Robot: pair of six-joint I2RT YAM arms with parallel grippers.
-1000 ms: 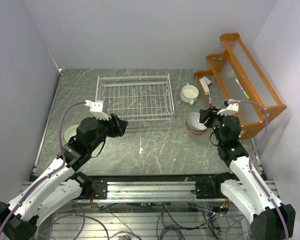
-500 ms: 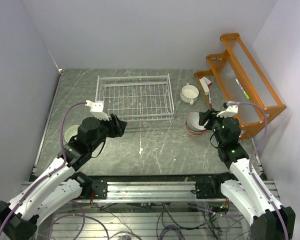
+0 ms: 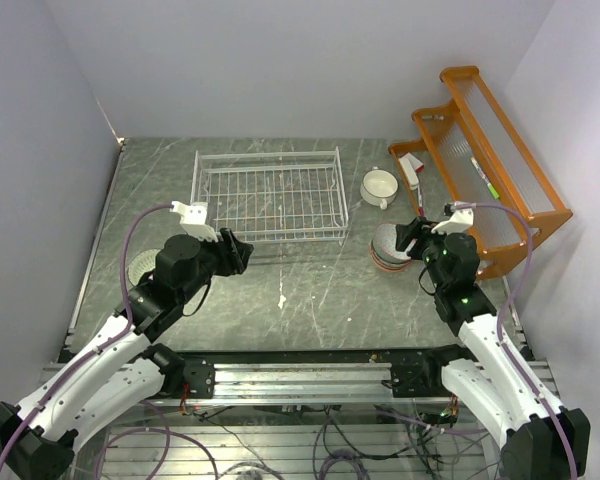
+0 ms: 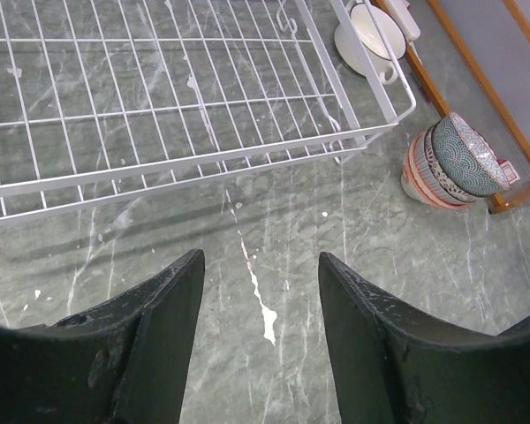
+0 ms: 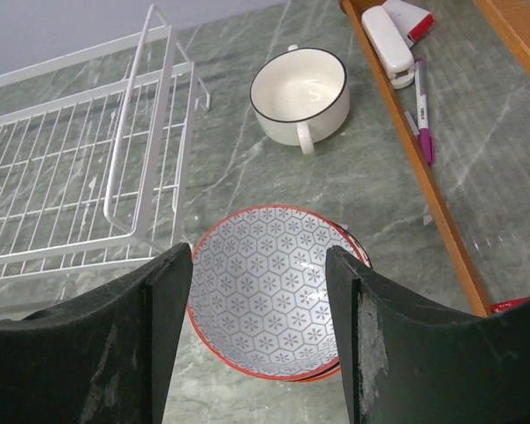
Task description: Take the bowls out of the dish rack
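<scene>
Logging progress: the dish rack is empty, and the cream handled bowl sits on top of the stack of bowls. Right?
No. The cream handled bowl stands alone on the table, apart from the stack of bowls, as the right wrist view shows. The dish rack is indeed empty.

Overhead and wrist views share the dish rack point(image 3: 270, 195).

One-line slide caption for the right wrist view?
Right gripper open over the stacked bowls, patterned one on top; handled cream bowl beyond, dish rack at left.
</scene>
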